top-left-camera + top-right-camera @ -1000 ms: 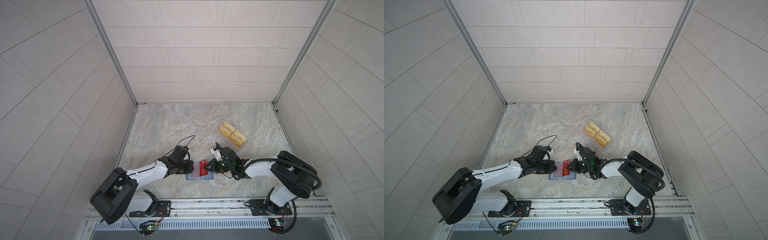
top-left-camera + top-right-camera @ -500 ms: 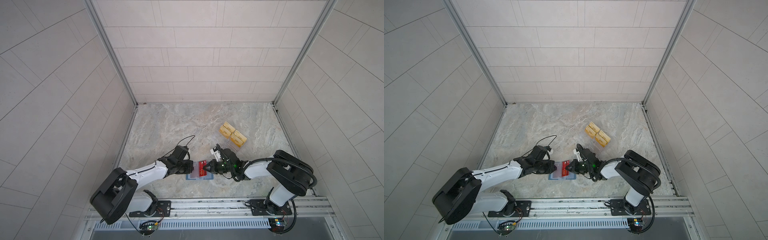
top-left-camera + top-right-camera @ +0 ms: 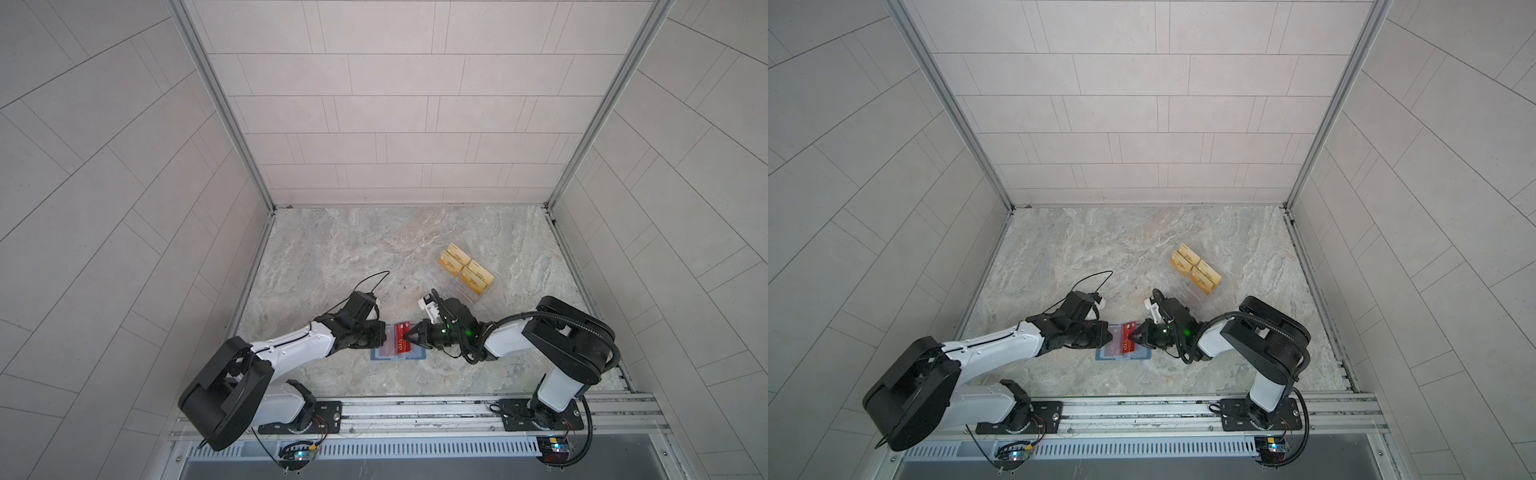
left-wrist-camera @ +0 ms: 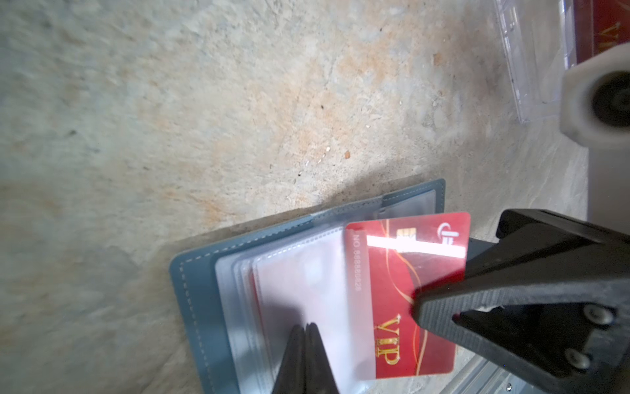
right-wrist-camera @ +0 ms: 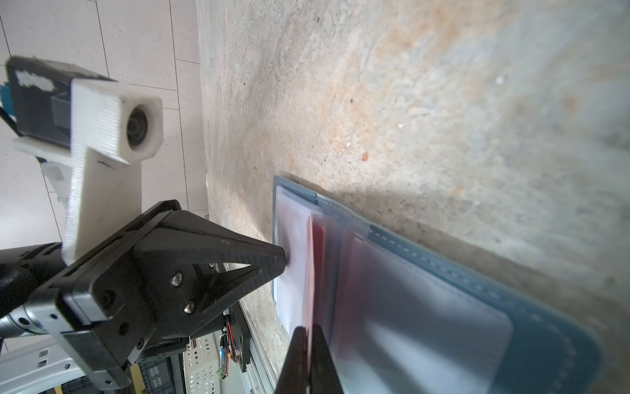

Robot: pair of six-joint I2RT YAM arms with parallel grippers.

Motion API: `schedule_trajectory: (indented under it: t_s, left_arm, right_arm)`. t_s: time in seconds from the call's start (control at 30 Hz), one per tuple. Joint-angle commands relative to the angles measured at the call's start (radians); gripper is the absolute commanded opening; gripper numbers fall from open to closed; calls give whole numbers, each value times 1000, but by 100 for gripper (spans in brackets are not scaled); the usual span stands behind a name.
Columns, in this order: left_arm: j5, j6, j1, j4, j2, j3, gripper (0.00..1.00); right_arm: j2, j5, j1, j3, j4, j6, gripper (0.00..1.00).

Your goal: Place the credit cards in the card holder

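Over stone bench (image 3: 332, 257), gripping card (image 4: 385, 273) in right end effector (image 5: 309, 336), pinning sleeve (image 4: 300, 290) with clenched left end effector (image 4: 305, 332); could jam if skewed.

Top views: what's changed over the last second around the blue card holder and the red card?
The right hand, shut on the red credit card, eased slightly toward the left hand as its elbow swung inward. This pushed the card a little further over the open card holder. Nothing was taken or let go. The left hand stayed shut at the holder. The holder, gold cards and clear rack did not move.
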Motion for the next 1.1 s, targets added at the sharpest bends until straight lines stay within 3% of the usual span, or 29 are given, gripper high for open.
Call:
schedule_trajectory:
  t_s: [0.0,0.57,0.73,0.93,1.07]
  left_arm:
    - [-20,12,-4,-47,-9,0,0]
    - [-19,0,-4,-33,-16,-4,3]
    - [-20,-7,-4,-33,-28,-11,4]
    - [6,-57,-4,-23,-48,-9,11]
    - [26,-95,-3,-40,-87,7,26]
  right_arm:
    - [18,-10,9,-19,53,30,0]
    - [16,-24,34,2,-22,17,0]
    - [-19,5,40,12,-87,8,30]
    - [-121,76,50,65,-367,-84,43]
    - [-148,92,51,114,-505,-136,46]
